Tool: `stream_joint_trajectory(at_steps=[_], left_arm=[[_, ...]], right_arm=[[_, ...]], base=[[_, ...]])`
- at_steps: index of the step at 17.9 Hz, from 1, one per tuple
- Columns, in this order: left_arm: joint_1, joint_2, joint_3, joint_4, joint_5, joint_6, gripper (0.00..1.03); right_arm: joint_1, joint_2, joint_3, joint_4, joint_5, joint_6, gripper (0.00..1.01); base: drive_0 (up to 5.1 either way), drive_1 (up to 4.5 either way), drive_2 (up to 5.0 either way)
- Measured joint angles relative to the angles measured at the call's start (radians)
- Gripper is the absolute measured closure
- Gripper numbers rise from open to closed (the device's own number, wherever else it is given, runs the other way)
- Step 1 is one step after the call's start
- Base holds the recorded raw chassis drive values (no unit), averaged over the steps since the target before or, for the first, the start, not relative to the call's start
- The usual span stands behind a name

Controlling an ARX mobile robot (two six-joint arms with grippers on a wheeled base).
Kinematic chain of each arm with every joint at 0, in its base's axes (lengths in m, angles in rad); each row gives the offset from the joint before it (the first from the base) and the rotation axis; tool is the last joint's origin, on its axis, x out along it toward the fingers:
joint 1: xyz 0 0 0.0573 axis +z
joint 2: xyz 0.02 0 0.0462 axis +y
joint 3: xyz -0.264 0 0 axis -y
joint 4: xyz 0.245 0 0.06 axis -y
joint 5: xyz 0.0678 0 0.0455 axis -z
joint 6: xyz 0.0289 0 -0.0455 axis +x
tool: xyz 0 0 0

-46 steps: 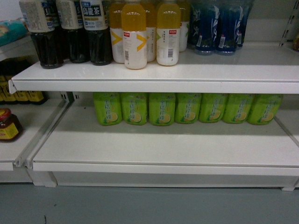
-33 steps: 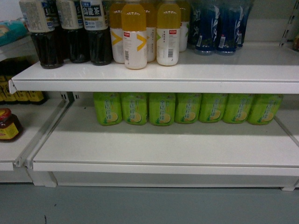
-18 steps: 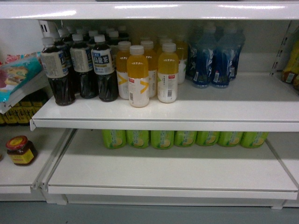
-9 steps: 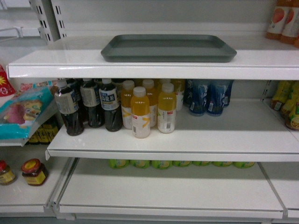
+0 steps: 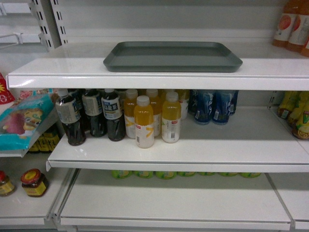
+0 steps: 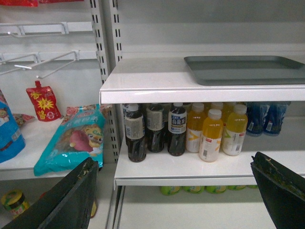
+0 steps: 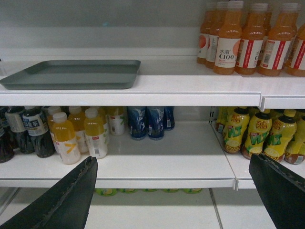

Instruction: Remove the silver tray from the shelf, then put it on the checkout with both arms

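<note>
On the top shelf [image 5: 58, 67], near its front edge, lies the silver tray [image 5: 172, 55], untouched. Approach step: both sets of fingers [image 6: 71, 200] [image 7: 276, 191] gape wide below; next, each must reach a tray end.

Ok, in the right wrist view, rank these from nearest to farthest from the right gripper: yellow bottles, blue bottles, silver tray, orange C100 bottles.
1. Yellow bottles: middle shelf, left front, nearest the right gripper.
2. Blue bottles: same shelf, centre, set further back.
3. Silver tray: shelf above, left.
4. Orange C100 bottles: upper shelf, right, a little back from the front edge. Tray and these are close to call.
</note>
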Motion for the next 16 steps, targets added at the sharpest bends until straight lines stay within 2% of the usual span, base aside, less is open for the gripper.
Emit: stream_joint_trajectory(at_steps=[16], left_arm=[[0.000, 0.000, 0.000, -0.001, -0.003, 0.000, 0.05]], right_arm=[[0.000, 0.000, 0.000, 0.001, 0.000, 0.000, 0.03]], base=[[0.0, 4.32, -4.3]])
